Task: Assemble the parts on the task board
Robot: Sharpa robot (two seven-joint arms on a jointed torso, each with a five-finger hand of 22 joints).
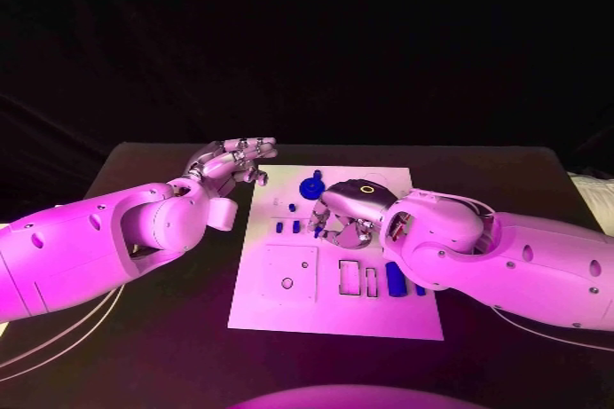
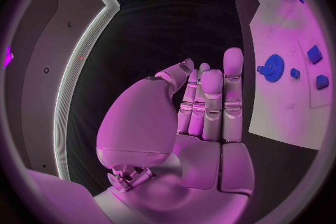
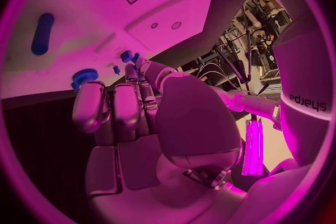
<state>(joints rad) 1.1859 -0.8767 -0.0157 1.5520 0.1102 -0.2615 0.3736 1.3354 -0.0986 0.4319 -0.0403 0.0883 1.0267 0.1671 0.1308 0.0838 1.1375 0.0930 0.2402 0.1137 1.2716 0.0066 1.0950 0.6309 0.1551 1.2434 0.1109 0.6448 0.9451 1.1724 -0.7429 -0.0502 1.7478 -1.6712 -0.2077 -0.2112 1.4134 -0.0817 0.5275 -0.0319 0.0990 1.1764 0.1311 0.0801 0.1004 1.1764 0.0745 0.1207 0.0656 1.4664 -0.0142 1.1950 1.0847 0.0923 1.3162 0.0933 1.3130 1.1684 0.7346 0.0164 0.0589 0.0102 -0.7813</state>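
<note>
Two risks noted: right robot hand (image 1: 343,216), fingers curled over white task board (image 1: 384,316) on black desk (image 1: 153,338), grasp undeterminable, may knock small blue parts (image 1: 292,225); left robot hand (image 1: 237,161) empty, fingers extended.

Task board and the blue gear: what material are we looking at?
Task board: looks like rigid white plastic, matte, with moulded-looking recesses; painted metal is possible. Blue gear: probably plastic, perhaps printed or moulded, with uniform opaque colour, crisp teeth and no metallic glint.
</note>
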